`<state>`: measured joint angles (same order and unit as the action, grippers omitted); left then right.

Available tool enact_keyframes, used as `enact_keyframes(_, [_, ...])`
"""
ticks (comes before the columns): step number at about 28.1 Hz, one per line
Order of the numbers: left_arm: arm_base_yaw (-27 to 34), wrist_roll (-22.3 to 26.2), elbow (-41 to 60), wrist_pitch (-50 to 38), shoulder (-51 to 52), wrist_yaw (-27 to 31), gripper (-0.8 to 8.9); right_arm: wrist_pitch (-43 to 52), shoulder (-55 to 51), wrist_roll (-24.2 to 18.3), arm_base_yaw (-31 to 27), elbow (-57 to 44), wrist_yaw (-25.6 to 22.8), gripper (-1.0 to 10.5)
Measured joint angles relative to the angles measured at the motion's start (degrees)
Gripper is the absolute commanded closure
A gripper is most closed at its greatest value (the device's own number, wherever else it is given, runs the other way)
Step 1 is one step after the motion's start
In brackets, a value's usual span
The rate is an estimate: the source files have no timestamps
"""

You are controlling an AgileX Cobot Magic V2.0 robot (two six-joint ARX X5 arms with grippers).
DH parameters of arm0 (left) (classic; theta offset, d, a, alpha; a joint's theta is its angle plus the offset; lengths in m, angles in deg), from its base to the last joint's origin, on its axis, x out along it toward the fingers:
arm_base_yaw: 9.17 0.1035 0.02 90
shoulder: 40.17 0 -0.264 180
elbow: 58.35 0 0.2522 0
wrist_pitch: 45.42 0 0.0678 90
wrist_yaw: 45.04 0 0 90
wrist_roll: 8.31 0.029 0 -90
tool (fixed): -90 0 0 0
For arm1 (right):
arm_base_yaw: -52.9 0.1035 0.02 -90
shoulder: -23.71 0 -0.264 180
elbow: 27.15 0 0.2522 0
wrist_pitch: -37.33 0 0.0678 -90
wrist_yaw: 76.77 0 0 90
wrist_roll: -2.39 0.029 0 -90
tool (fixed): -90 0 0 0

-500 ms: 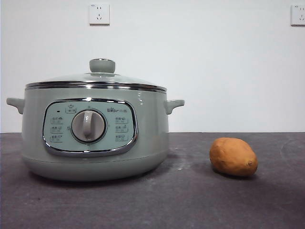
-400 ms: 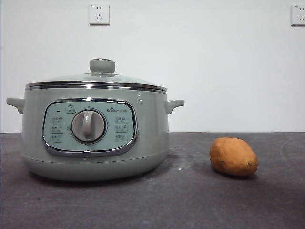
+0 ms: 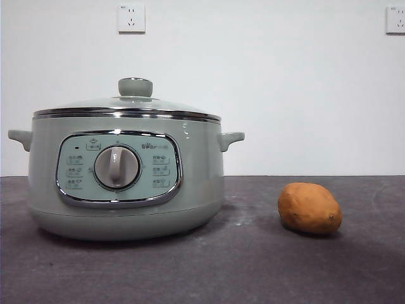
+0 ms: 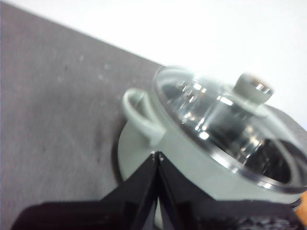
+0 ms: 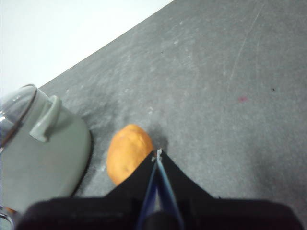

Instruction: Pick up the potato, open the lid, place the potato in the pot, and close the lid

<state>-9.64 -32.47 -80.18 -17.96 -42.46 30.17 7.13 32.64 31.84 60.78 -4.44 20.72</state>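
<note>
One pot point(image 3: 126, 183) stands at the left of the front view on a dark grey surface point(image 3: 253, 266), its chrome-framed control panel point(image 3: 118, 168) and single grey dial point(image 3: 117, 167) facing the camera and its two small side handles sticking out at either side. One glass lid point(image 3: 126, 107) sits closed on the pot's rim, with its pale green knob point(image 3: 135, 87) upright on top. One potato point(image 3: 309, 208) lies on the surface at the lower right of the front view, well apart from the pot, with bare surface between them and nothing standing in the way. Behind, a plain white wall carries two sockets: one wall socket point(image 3: 131, 18) at the top above the pot and a second socket point(image 3: 395, 19) at the upper right corner. Neither arm shows in the front view. In the left wrist view the left gripper point(image 4: 157, 155) has its jaws clenched tip to tip, holding nothing, above the pot's side near one handle. In the right wrist view the right gripper point(image 5: 157, 153) likewise has its jaws pressed together and empty, with the potato just beside the tips and the pot's handle further off at the frame's left.
</note>
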Motion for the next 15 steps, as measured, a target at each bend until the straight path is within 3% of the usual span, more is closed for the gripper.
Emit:
enact_keyframes(5, [0.0,3.34,-7.06,3.45,-5.35,-0.28,8.21,-2.1,7.91,-2.78,0.0,7.23,0.04,9.6])
enact_keyframes(10, [0.0,7.04,-15.06,6.82,-13.31,-0.72,8.21,-5.79,16.31,-8.13,0.0,15.93,0.04,9.6])
enact_keyframes(15, [0.0,10.67,-22.86,7.3,-21.4,-4.83,8.21,-10.6,23.69,-13.86,0.0,24.92,0.04,9.5])
